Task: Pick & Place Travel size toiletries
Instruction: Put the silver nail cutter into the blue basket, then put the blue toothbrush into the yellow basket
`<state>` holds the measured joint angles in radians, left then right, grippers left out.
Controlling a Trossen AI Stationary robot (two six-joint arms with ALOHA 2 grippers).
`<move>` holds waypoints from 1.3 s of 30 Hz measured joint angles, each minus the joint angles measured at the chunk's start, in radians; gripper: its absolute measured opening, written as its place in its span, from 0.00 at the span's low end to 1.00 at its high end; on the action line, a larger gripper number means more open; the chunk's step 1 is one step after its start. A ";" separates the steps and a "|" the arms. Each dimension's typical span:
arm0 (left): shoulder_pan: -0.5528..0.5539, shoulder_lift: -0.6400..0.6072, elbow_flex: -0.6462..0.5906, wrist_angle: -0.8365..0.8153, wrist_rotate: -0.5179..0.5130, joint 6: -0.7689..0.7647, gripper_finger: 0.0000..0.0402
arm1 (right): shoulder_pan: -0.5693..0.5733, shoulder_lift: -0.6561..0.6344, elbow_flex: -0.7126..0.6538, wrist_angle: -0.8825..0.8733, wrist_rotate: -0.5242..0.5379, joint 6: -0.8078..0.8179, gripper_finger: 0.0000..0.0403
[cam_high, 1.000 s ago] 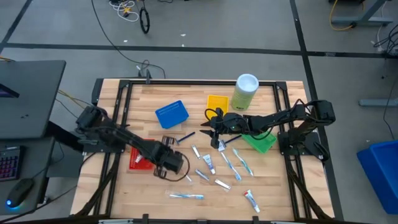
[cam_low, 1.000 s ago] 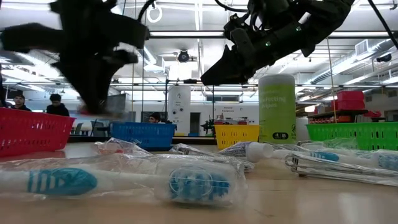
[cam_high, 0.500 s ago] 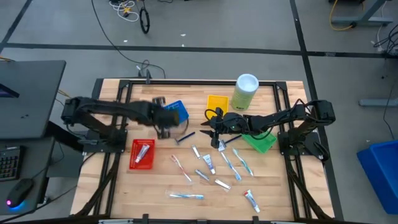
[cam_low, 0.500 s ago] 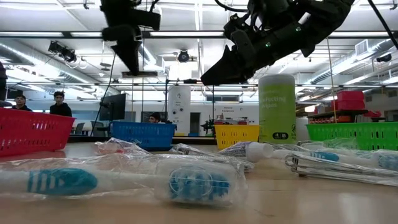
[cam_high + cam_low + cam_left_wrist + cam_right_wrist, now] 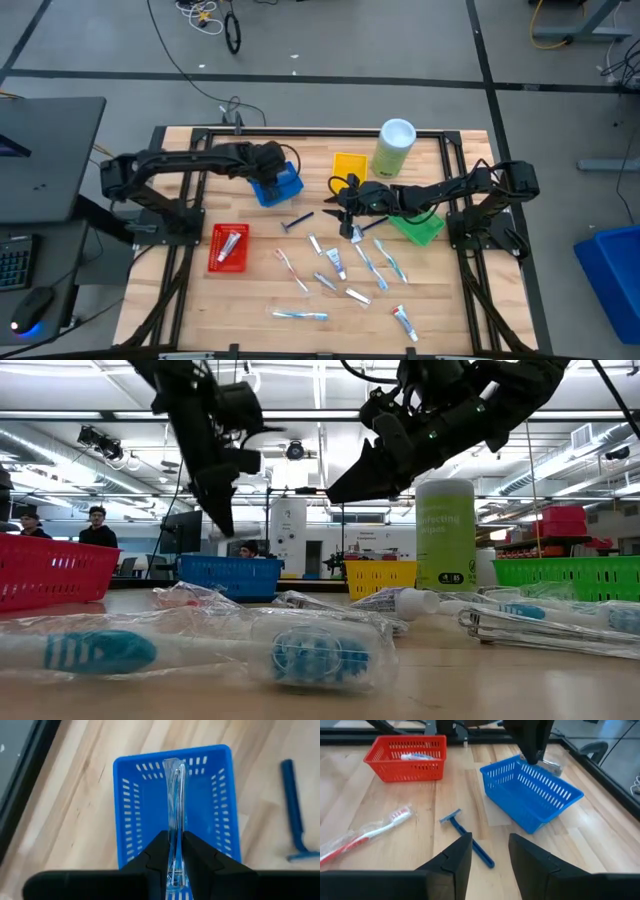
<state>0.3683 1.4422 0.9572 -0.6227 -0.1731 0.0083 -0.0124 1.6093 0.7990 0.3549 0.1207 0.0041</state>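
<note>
My left gripper [image 5: 270, 168] hangs over the blue tray [image 5: 281, 185] and is shut on a slim clear-wrapped item [image 5: 175, 790]. My right gripper [image 5: 337, 205] is open and hovers above the table's middle, just past a blue razor [image 5: 468, 838] that lies flat on the wood. The other toiletries [image 5: 340, 265], wrapped toothbrushes and small white tubes, lie scattered on the near half of the table. One tube [image 5: 229, 243] lies in the red tray [image 5: 216, 262]. My left gripper pinches the clear-wrapped item between its two fingers [image 5: 161, 854], coming from above and pointing down. The wrapper's free end [image 5: 174, 767] reaches past the fingertips over the blue tray [image 5: 126, 820], lifted clear. Which part of the item is held, the fingers hide.
A yellow tray [image 5: 350, 163] and a tall pale-green canister with a white lid [image 5: 395, 146] stand at the far edge. A green tray [image 5: 421, 229] lies under my right arm. A black frame rails the table. People show in the room behind.
My left arm has swung from the near middle of the table, beside the red tray, toward the far left, and now hangs over the blue tray with the wrapped item. My right arm has kept still.
</note>
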 joint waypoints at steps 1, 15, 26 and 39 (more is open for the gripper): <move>0.004 0.000 -0.023 0.033 0.006 0.000 0.14 | 0.000 0.000 0.000 -0.004 0.000 0.007 0.34; 0.014 0.000 -0.177 0.167 0.030 -0.011 0.19 | 0.000 0.000 0.000 -0.015 0.000 0.011 0.35; 0.014 0.000 -0.177 0.231 0.029 -0.009 0.29 | 0.000 0.000 0.000 -0.015 0.000 0.043 0.38; 0.012 -0.003 -0.175 0.236 0.037 0.004 0.29 | 0.000 0.000 0.000 -0.029 0.000 0.126 0.37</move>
<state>0.3805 1.4395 0.7826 -0.3869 -0.1365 0.0121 -0.0124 1.6093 0.7990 0.3261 0.1204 0.1298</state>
